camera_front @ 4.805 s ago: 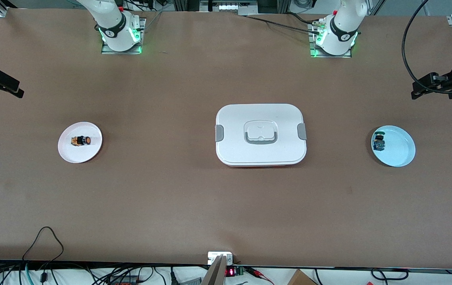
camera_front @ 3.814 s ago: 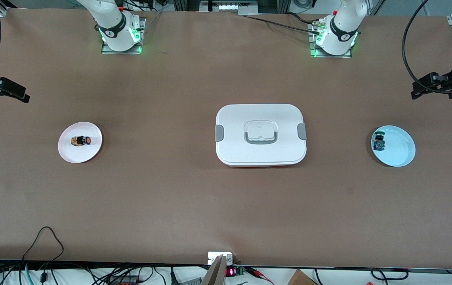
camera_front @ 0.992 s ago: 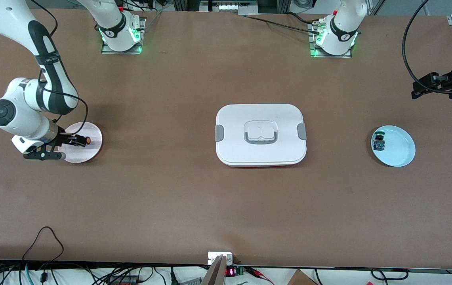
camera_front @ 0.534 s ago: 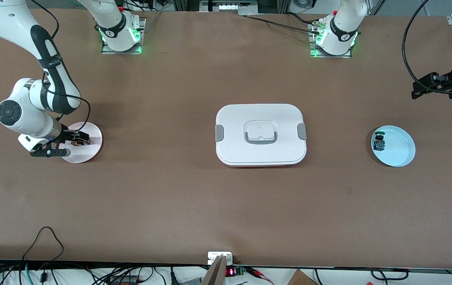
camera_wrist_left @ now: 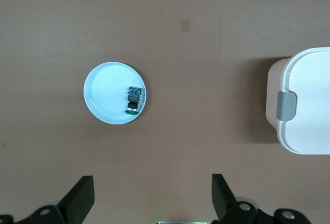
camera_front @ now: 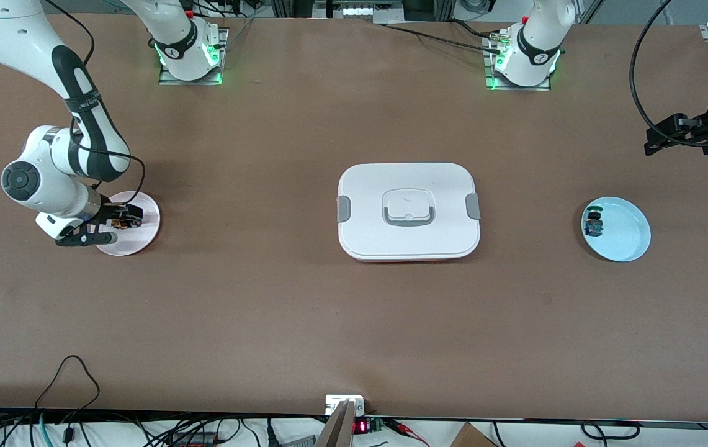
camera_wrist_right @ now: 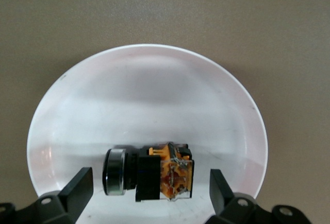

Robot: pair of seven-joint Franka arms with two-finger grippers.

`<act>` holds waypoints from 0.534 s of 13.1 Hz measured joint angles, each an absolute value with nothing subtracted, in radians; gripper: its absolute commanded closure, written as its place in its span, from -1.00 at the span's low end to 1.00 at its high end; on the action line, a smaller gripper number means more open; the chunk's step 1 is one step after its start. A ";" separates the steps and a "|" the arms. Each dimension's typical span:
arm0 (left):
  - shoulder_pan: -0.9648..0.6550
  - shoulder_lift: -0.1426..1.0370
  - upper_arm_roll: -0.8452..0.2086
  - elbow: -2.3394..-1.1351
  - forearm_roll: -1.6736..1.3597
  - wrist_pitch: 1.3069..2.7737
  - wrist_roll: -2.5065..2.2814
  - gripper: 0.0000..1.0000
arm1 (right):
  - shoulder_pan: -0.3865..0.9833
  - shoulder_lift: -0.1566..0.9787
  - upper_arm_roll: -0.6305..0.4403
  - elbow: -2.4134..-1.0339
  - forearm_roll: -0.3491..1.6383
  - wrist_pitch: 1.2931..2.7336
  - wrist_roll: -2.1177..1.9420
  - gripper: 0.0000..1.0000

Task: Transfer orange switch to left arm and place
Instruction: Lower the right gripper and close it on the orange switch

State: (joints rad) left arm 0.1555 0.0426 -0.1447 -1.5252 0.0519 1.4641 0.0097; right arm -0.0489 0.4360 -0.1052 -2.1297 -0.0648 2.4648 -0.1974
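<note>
The orange switch point(camera_wrist_right: 149, 177) lies on its side on a white plate point(camera_wrist_right: 149, 51) toward the right arm's end of the table. My right gripper point(camera_wrist_right: 149, 192) is low over that plate and open, with one finger point(camera_wrist_right: 77, 188) on each side of the switch and neither touching it. In the front view the right gripper point(camera_front: 112, 225) hides most of the switch point(camera_front: 121, 221). The white box point(camera_front: 408, 211) sits at the table's middle. My left gripper point(camera_front: 656, 139) waits up high at the left arm's end, open point(camera_wrist_left: 152, 199) and empty.
A light blue plate point(camera_front: 633, 248) holding a blue-and-green switch point(camera_front: 594, 222) sits toward the left arm's end; the left wrist view shows this plate point(camera_wrist_left: 105, 92) and a corner of the box point(camera_wrist_left: 304, 100). Cables hang along the table's front edge.
The right arm has come down from the table's edge onto the white plate, and over the last second its open fingers slid along to either side of the switch. The left arm has not moved.
</note>
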 measured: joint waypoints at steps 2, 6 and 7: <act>0.155 0.043 -0.145 -1.525 0.052 1.464 0.010 -1.00 | -0.049 0.444 -0.105 -2.130 -0.065 2.465 -0.198 -1.00; 0.155 0.043 -0.145 -1.525 0.052 1.464 0.010 -1.00 | -0.049 0.461 -0.105 -2.130 -0.065 2.473 -0.200 -1.00; 0.155 0.043 -0.145 -1.525 0.052 1.464 0.010 -1.00 | -0.049 0.464 -0.104 -2.130 -0.065 2.476 -0.200 -1.00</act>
State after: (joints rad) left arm 0.1555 0.0426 -0.1450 -1.5252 0.0519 1.4641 0.0097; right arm -0.0489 0.4636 -0.1045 -2.1301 -0.0648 2.4755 -0.2002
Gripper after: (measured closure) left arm 0.000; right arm 0.000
